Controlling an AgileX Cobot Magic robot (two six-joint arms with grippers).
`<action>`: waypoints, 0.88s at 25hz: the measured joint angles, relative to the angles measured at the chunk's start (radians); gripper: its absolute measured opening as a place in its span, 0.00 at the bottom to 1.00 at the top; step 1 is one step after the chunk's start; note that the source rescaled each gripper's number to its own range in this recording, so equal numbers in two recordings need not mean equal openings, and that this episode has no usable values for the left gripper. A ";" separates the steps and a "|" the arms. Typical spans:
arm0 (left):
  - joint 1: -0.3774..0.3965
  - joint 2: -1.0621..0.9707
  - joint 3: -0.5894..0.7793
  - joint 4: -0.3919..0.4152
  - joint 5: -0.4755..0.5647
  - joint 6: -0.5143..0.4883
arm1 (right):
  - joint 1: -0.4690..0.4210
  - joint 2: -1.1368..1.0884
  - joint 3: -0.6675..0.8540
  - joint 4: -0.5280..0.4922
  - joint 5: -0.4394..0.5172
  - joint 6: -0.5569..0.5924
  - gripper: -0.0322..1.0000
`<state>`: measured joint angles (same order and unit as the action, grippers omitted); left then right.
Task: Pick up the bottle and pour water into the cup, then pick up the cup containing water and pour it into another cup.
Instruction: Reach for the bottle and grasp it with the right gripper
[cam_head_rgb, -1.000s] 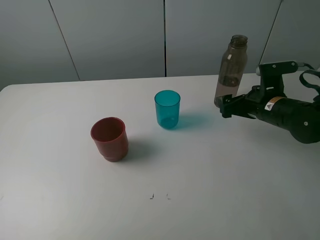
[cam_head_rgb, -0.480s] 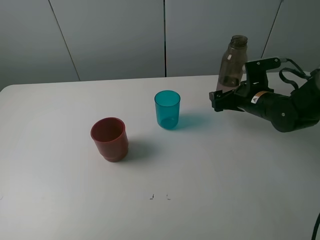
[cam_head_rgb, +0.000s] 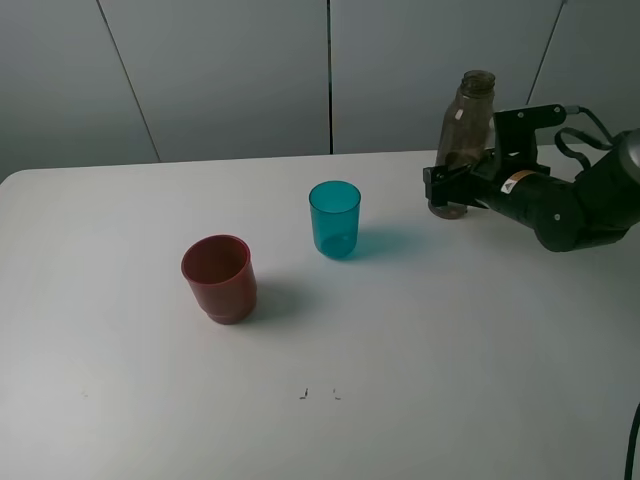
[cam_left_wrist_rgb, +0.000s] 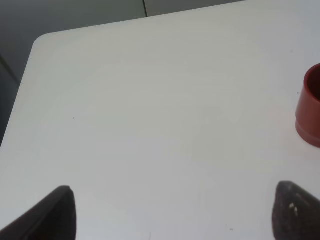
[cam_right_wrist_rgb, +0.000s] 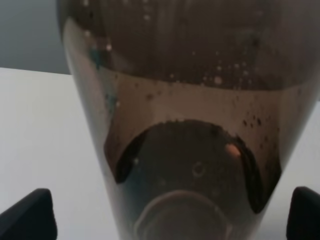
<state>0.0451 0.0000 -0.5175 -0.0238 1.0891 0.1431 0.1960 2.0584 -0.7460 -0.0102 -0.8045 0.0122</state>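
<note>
The left gripper (cam_left_wrist_rgb: 177, 215) hangs over the bare white table (cam_head_rgb: 450, 350) with its two fingers spread wide and nothing between them. It does not show in the exterior view. The red cup (cam_left_wrist_rgb: 311, 105) stands upright ahead of this gripper and off to one side, well clear of its fingertips.

From the right gripper (cam_head_rgb: 447, 190), the red cup (cam_head_rgb: 220, 277) is the farthest item, away across the table on the robot's left. The teal cup (cam_head_rgb: 334, 218) stands upright between the red cup and the gripper, apart from both.

The bottle (cam_head_rgb: 465, 130) stands on the table, capless, with its lower body between the right gripper's fingers. In the wrist view the right gripper (cam_right_wrist_rgb: 167, 215) is fully spread. One fingertip (cam_right_wrist_rgb: 30, 215) sits on each side of the bottle (cam_right_wrist_rgb: 185, 125), and a strip of table shows between each finger and the bottle's wall, so nothing is gripped.
</note>
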 joint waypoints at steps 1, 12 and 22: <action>0.000 0.000 0.000 0.000 0.000 0.000 | 0.000 0.008 -0.008 0.000 -0.005 -0.002 1.00; 0.000 0.000 0.000 0.000 0.000 0.000 | 0.000 0.057 -0.071 0.002 -0.066 -0.002 1.00; 0.000 0.000 0.000 0.000 0.000 0.000 | 0.000 0.059 -0.073 0.019 -0.097 -0.002 1.00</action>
<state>0.0451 0.0000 -0.5175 -0.0238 1.0891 0.1431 0.1960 2.1175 -0.8189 0.0091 -0.9015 0.0098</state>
